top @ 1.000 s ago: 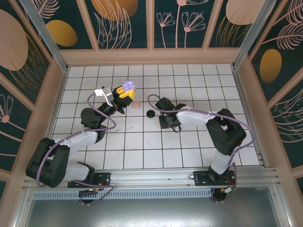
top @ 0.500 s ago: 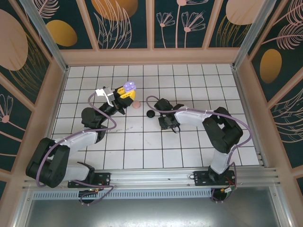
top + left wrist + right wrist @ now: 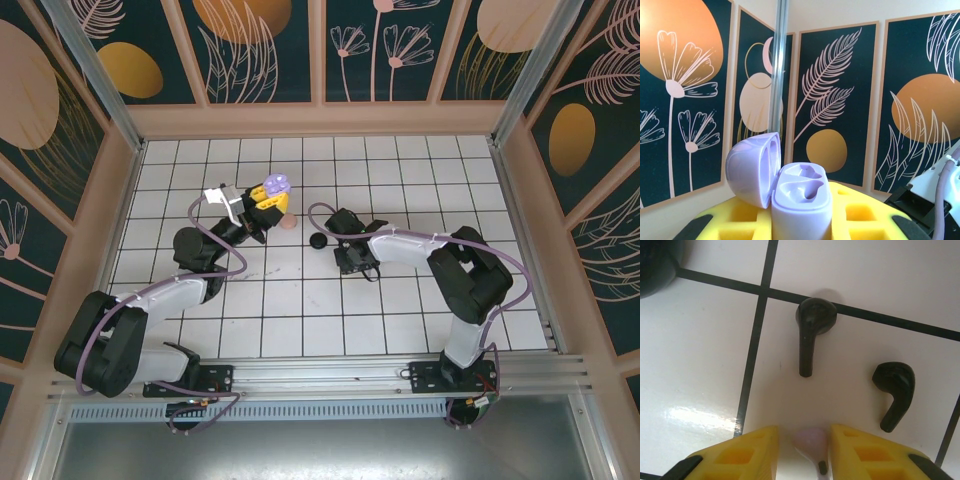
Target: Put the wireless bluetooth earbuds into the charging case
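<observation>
My left gripper (image 3: 801, 222) is shut on a lilac charging case (image 3: 801, 200), held upright off the table with its lid (image 3: 752, 167) swung open to the left and both sockets bare. From above, that case (image 3: 274, 186) sits at the left gripper (image 3: 262, 206). My right gripper (image 3: 804, 434) is down at the tiles, its yellow fingers (image 3: 747, 450) open on either side of a pale lilac earbud (image 3: 811, 440), with a gap on the left. Two black earbuds (image 3: 812, 325) (image 3: 896, 385) lie just beyond. In the top view the right gripper (image 3: 352, 262) is near the table's middle.
A black round case (image 3: 318, 240) lies on the tiles left of the right gripper, its edge in the right wrist view's corner (image 3: 652, 265). A pink round case (image 3: 288, 222) lies below the raised lilac case. Walls close off the tiled floor (image 3: 400, 300).
The right gripper's fingers have drawn closer together around the pale earbud, and the right arm's elbow has shifted slightly left. The left arm has barely moved with the case.
</observation>
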Motion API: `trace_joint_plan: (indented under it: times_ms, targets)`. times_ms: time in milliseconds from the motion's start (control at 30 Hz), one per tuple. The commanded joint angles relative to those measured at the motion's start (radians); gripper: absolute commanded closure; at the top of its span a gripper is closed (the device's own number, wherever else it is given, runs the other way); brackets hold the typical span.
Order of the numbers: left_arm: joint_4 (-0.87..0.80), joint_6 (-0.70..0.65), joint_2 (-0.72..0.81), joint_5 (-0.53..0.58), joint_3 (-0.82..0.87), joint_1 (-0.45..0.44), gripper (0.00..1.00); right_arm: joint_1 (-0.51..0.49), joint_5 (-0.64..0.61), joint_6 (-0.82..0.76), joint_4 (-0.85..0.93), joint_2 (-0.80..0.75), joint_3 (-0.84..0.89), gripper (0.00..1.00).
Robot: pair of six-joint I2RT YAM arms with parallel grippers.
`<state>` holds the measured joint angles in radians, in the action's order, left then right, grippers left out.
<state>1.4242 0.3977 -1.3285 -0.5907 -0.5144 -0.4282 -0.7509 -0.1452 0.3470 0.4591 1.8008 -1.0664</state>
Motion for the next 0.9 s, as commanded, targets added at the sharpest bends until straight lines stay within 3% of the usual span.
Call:
trace_joint_plan:
  times_ms: [0,467,867]
  targets:
    - [0.012,-0.001,0.02,-0.012,-0.027,-0.007,1.0,-0.004,-0.027,0.001,0.015,0.008,0.002,0.7]
    - [0.004,-0.006,0.022,-0.013,-0.037,-0.015,1.0,-0.004,-0.019,0.01,0.009,-0.039,0.026,0.83]
    - [-0.053,-0.062,0.043,-0.029,-0.041,-0.017,1.0,-0.002,-0.001,0.024,0.011,-0.252,-0.032,0.85]
